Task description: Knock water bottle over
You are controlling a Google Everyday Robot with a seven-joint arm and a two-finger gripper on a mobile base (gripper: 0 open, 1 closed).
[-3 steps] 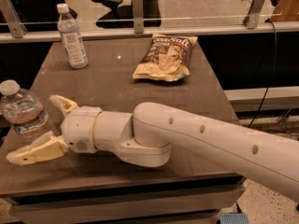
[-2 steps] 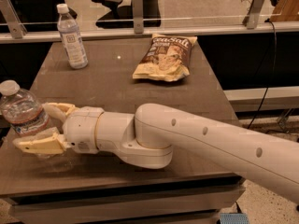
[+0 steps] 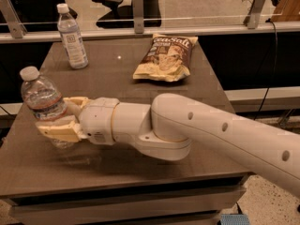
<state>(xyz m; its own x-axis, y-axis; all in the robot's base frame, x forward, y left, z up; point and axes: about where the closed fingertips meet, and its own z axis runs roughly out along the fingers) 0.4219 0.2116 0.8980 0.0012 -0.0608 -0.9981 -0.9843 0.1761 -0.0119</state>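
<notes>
The water bottle (image 3: 43,97), wide, clear and ribbed with a white cap and a narrow label band, stands at the table's front left and leans with its cap to the left. My gripper (image 3: 52,115) reaches in from the right, with its cream fingers (image 3: 58,131) closed on the bottle's lower half, one in front and one behind. The bottle's base is partly hidden behind the near finger.
A slimmer, taller bottle (image 3: 71,36) with a pale label stands at the back left of the brown table (image 3: 117,78). A chip bag (image 3: 164,57) lies at the back centre. A glass rail with metal posts (image 3: 137,8) runs behind the table. My arm (image 3: 197,130) crosses the front right.
The fingers were spread wide beside the bottle, then closed in on it. The bottle now leans to the left between them.
</notes>
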